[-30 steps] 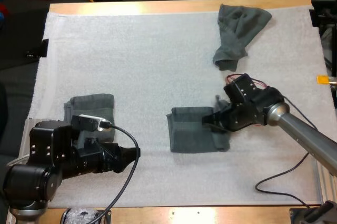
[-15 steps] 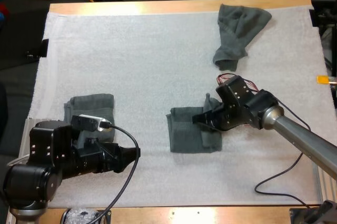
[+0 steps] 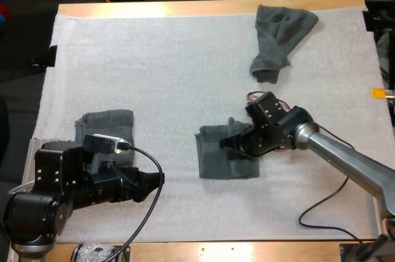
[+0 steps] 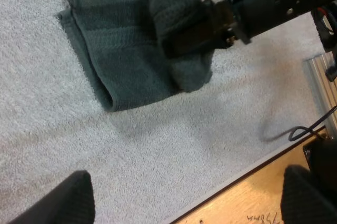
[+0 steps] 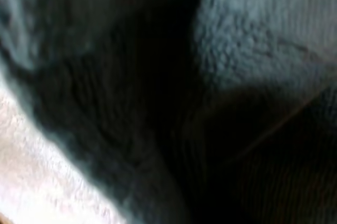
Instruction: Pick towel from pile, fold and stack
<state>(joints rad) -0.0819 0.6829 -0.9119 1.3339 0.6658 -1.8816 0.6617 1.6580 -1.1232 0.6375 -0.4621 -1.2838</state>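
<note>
Our right gripper [image 3: 229, 143] is closed on a flap of the middle towel [image 3: 213, 158]. The flap is the towel's right end, lifted off the mat [image 3: 173, 65] and turned over toward the left, so it stands as a hump above the flat part. In the left wrist view that hump wraps round the tips of the right gripper. The rest of the towel lies flat beneath it, with a folded edge along the side nearest our left arm. The right wrist view looks straight into dark grey-green cloth close around the gripper, with a strip of pale mat beside it.

Our left gripper [image 3: 157, 180] is open and has hold of nothing. In its own wrist view the two fingers stand wide apart over bare mat, near the mat's front edge and the wooden worktop [image 4: 253, 203], well apart from the middle towel. In the high view it points to the right, high over the near part of the mat.

Just behind our left arm a folded towel [image 3: 108, 123] lies flat on the mat, partly covered by the arm. A crumpled towel [image 3: 278, 37] lies at the far right of the mat, well apart from the right gripper and from the other two towels.
</note>
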